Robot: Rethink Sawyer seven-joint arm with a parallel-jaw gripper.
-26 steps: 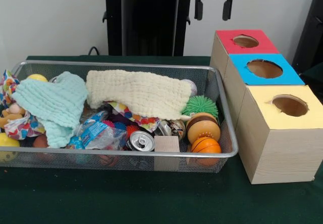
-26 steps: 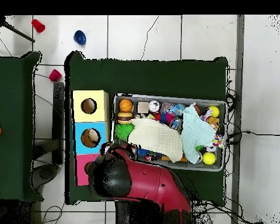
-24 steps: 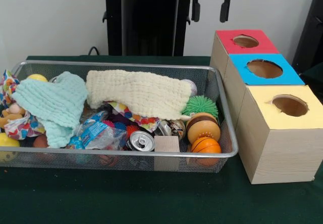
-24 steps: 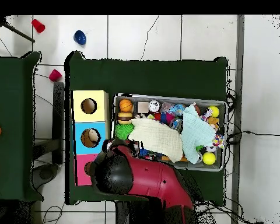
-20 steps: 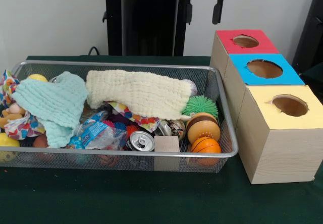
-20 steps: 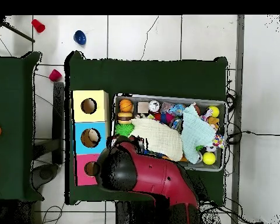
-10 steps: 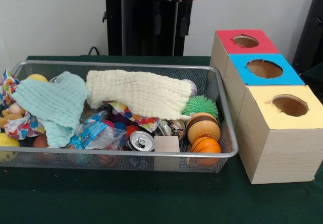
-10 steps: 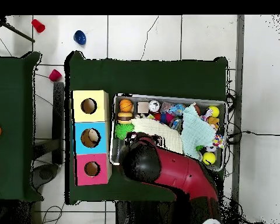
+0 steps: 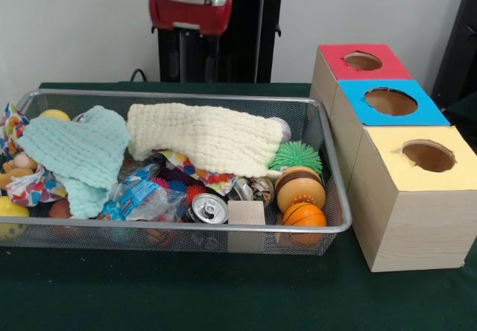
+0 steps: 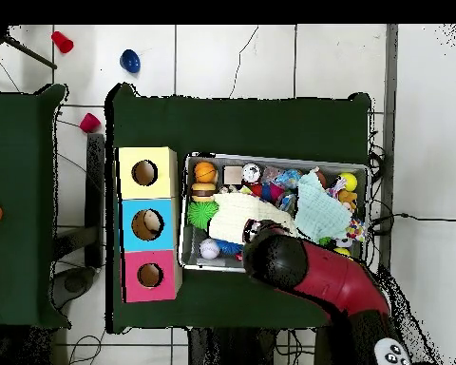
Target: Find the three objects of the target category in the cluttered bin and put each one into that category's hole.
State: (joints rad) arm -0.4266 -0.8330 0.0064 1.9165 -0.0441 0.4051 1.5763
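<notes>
Red and black, the Sawyer arm (image 10: 322, 276) reaches from the bottom right of the overhead view to the bin's robot-side edge, its rounded black end covering part of the cream cloth (image 9: 205, 137). In the front view the red wrist housing (image 9: 190, 10) hangs high above the far rim of the wire mesh bin (image 9: 334, 189), in front of the black pedestal (image 9: 238, 29). The gripper (image 9: 192, 62) points downward, and the jaws are open.

The bin sits on the green worktop (image 9: 223, 294), packed with clutter: a mint cloth (image 9: 78, 156) beside the cream one, a green spiky ball (image 9: 296, 155), a drink can (image 9: 209, 208), a wooden block (image 9: 246, 225) and an orange ball (image 9: 304, 218). One tan plush toy (image 9: 16, 168) peeks out at the picture's left end, beside the mint cloth.

Beside the bin stand three wooden boxes; the blue-topped box's hole (image 9: 390, 101) lies between the red-topped box (image 9: 362, 61) and the yellow-topped box (image 9: 425, 159).
</notes>
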